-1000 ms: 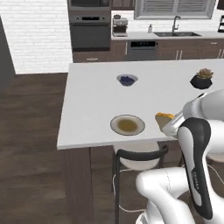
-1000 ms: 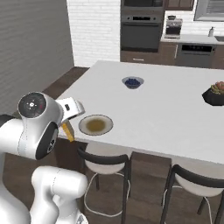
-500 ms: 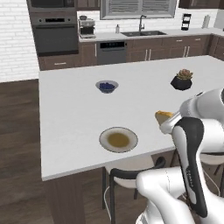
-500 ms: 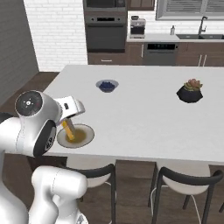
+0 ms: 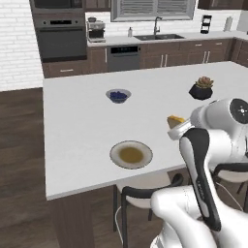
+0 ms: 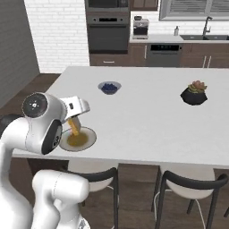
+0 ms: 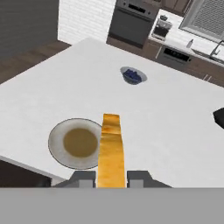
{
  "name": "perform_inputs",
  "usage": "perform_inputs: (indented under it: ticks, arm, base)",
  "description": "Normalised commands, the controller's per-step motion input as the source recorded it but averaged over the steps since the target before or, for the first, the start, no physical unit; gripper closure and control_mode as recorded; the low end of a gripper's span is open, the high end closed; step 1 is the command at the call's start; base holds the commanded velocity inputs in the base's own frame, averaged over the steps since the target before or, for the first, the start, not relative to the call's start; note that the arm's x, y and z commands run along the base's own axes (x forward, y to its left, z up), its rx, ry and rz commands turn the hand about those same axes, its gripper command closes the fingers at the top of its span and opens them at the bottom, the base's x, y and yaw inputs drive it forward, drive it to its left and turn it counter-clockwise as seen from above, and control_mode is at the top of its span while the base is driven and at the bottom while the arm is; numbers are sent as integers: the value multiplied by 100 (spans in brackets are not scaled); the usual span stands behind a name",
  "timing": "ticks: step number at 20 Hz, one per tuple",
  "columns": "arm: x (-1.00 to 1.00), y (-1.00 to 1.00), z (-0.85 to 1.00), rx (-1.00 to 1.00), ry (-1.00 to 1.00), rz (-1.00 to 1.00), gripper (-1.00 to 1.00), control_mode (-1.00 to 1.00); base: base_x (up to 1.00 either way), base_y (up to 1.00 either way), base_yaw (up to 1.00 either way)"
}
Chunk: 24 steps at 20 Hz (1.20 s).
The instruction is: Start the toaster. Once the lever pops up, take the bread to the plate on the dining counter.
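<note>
While the arm hangs over the near edge of the white surface (image 5: 77, 116), its fingers (image 7: 112, 178) are clamped on the bread (image 7: 111, 151), held edge-on in the air just beside the plate (image 7: 59, 131). Farther back sit a bowl of blue berries (image 5: 118, 95) and a potted succulent (image 5: 201, 87).
</note>
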Motion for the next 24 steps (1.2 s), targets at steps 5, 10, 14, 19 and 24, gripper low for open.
perform_inputs:
  ticks: [5, 10, 14, 19, 24]
  arm:
    - [30, -18, 2, 18, 3, 27, 100, -100]
    - [25, -10, 1, 24, 13, 29, 100, -100]
    - [23, 0, 2, 26, 31, 26, 100, -100]
    - [21, 9, 0, 22, 44, 23, 100, -100]
    - [28, 32, -19, 12, 36, 13, 100, -100]
  base:
    - [0, 0, 0]
    - [0, 0, 0]
    - [0, 0, 0]
    - [0, 0, 0]
    - [0, 0, 0]
